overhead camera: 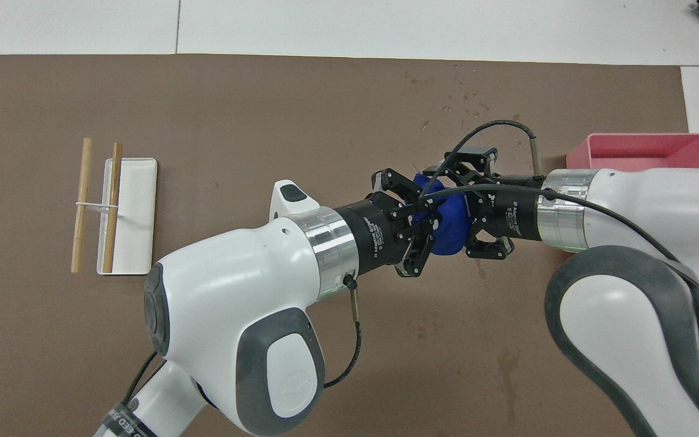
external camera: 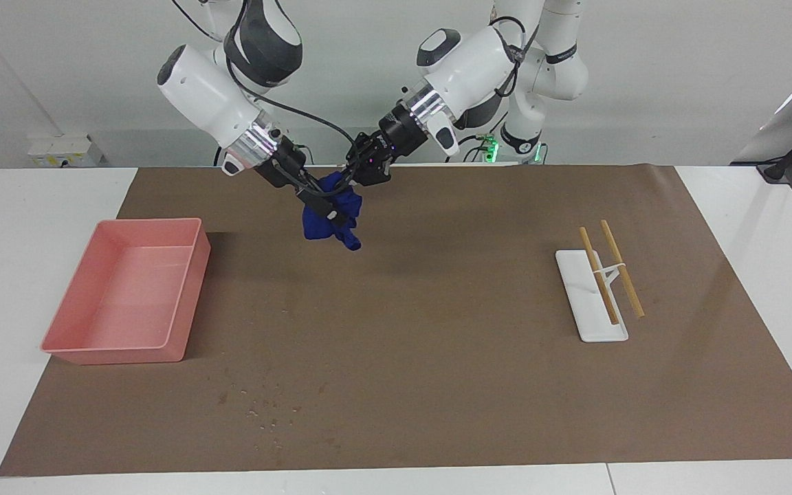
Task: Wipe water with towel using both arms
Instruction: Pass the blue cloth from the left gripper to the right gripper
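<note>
Bunched navy towel (external camera: 331, 218) (airborne) clamped by left gripper (external camera: 361, 172).

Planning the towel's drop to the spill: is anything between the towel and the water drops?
Nothing visible. The towel hangs bunched in the air between the left gripper and the right gripper. Only bare brown mat lies from below it to the water, farther from the robots.

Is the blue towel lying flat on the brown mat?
No, the towel hangs bunched up in the air above the brown mat, between the left gripper and the right gripper.
</note>
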`<act>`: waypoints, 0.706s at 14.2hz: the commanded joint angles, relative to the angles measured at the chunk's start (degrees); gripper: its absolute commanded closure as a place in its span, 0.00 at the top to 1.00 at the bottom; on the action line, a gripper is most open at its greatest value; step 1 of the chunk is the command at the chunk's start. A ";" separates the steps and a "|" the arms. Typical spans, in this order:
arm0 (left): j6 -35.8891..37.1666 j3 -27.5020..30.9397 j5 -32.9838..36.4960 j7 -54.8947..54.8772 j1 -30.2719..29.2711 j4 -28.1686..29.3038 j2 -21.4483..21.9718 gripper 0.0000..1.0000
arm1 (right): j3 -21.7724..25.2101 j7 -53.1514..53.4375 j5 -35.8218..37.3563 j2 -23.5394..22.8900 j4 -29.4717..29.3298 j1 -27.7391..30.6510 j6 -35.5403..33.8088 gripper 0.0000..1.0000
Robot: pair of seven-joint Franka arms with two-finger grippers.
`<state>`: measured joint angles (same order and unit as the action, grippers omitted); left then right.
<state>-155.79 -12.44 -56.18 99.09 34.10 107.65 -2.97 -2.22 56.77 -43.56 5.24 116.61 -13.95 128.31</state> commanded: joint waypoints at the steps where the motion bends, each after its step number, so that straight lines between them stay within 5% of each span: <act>1: -3.28 0.66 -1.39 0.31 2.55 3.27 2.61 0.00 | 0.11 -4.20 -1.44 1.18 1.16 0.50 0.10 0.53; 3: -3.29 0.75 -1.39 -0.30 2.64 3.27 2.53 0.00 | 0.20 -5.25 -1.61 1.09 0.99 1.20 -0.08 0.05; 9: -3.38 0.75 -1.39 -0.30 2.46 2.75 2.35 0.00 | 0.90 -13.85 0.39 1.09 0.54 2.08 -4.20 0.00; 10: -3.47 0.84 -1.30 -0.13 2.46 2.39 2.18 0.82 | 0.81 -16.66 3.89 1.26 0.54 1.99 -5.69 0.00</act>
<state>-158.21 -12.38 -56.18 99.08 35.57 109.30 -2.19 -1.19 44.67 -42.68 5.58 116.82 -12.66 125.13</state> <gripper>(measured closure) 0.912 0.859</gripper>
